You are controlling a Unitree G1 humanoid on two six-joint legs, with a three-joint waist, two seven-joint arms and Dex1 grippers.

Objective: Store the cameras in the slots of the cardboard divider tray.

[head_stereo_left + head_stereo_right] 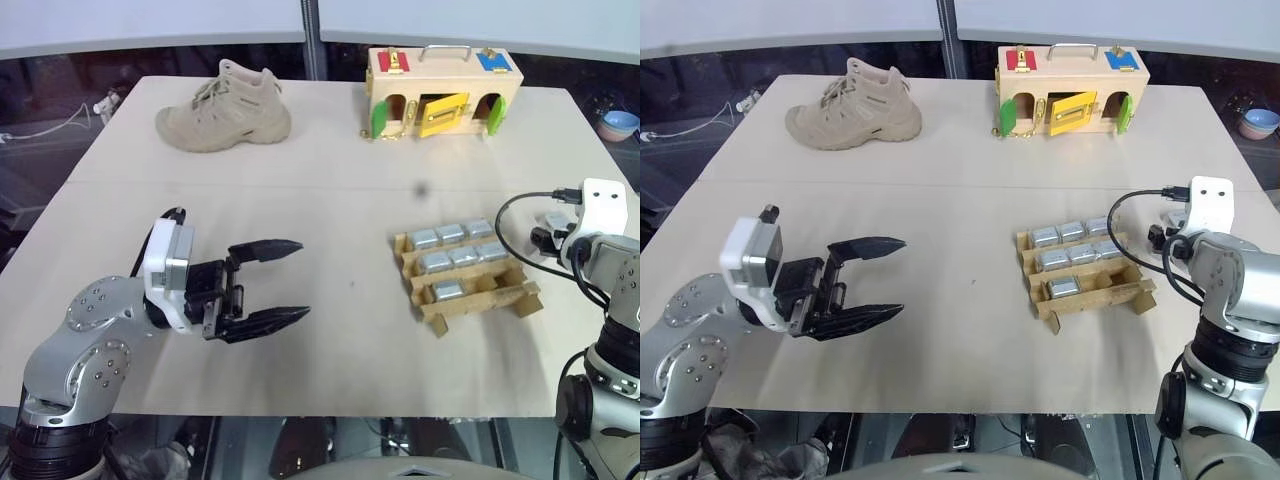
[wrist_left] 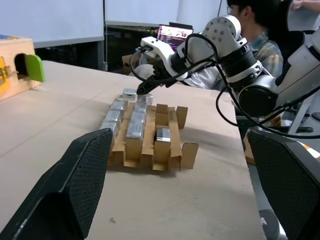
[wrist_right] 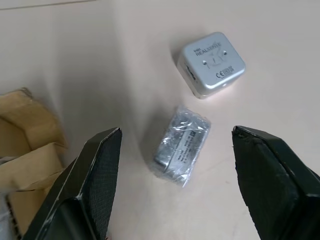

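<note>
Two cameras point(image 3: 183, 144) lie loose between and just beyond my right gripper's point(image 3: 177, 175) parted, empty fingers, poised to pick; seven fill the tray point(image 1: 470, 300) beside, my left gripper point(image 1: 285, 283) spread idle.

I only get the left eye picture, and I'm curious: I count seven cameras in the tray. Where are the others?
Observer: A bare camera and a plastic-wrapped camera lie on the table beside the tray.
Operator: Is the right pincer holding either?
Observer: No, the right pincer is open, with a finger on either side of the plastic-wrapped camera.
Operator: Anyone nearby?
Observer: A person sits behind the right arm, near a laptop.
</note>
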